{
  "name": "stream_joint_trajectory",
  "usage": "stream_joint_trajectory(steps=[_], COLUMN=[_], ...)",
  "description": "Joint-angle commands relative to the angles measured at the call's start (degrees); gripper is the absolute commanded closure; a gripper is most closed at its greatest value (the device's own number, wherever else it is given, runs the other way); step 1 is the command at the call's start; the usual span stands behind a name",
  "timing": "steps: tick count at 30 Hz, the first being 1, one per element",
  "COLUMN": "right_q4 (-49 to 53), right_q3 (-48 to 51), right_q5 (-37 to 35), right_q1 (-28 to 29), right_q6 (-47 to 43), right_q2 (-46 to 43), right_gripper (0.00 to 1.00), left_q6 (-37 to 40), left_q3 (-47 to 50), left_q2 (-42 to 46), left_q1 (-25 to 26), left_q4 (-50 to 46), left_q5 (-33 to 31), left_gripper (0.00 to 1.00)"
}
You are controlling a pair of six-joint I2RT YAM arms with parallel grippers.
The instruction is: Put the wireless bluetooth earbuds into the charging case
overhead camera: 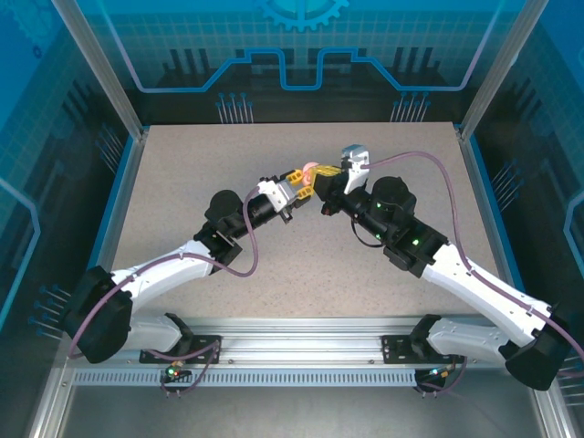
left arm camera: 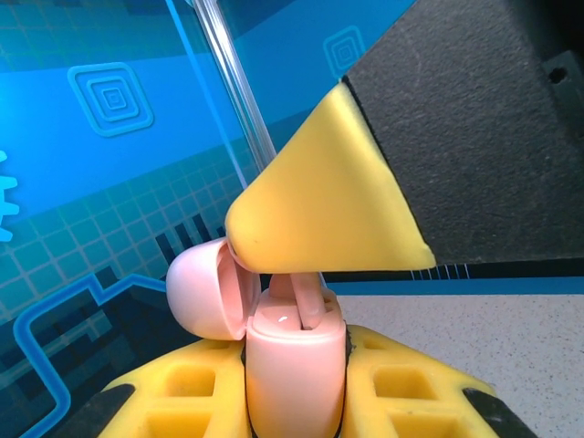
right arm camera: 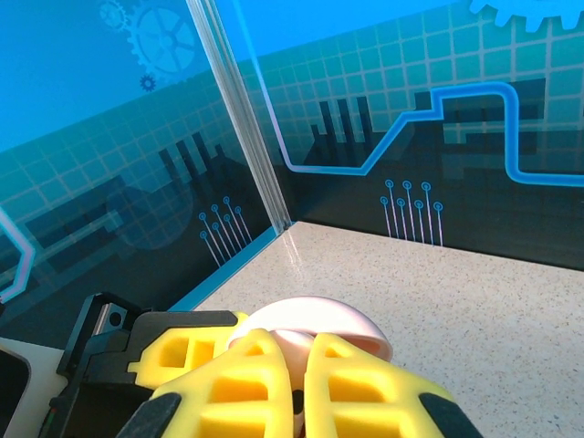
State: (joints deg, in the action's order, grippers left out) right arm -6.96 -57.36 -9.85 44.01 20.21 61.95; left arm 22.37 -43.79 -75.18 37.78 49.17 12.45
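Left tool [left arm camera: 294, 401] clamps pink case [left arm camera: 292, 356]; left wrist shows bud [left arm camera: 306, 297] under closed right tool [left arm camera: 260, 228].

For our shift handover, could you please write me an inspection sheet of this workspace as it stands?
Surface: speckled table, no marks seen.
Job's things: pink case with its lid open; pink earbud standing in the case, stem up.
Clutter: nothing seen.
Grippers: left gripper shut on the pink case; right gripper shut, its tip right over the pink earbud.
Cables: purple cables run along both arms in loose loops.
Surroundings: blue patterned walls, metal posts.
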Motion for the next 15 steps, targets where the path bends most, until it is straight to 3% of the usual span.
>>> stream_joint_trajectory(steps=[1, 12, 15], right_q4=[0.3, 2.3, 2.6], right_q3=[0.9, 2.3, 2.0], right_q5=[1.1, 4.9, 4.3], right_q1=[0.7, 0.7, 0.7], right_q6=[-2.1, -4.8, -4.5], right_q2=[0.3, -0.1, -0.2], right_gripper=[0.94, 0.93, 0.88], left_q6=[-1.3, -2.3, -2.6], left_q3=[-2.2, -2.8, -3.0], left_q2=[0.4, 0.0, -0.3], left_q1=[0.6, 0.5, 0.6], left_q4=[3.0, 2.9, 2.5], left_q5=[-0.2, -2.3, -2.3], left_gripper=[1.00, 1.00, 1.00])
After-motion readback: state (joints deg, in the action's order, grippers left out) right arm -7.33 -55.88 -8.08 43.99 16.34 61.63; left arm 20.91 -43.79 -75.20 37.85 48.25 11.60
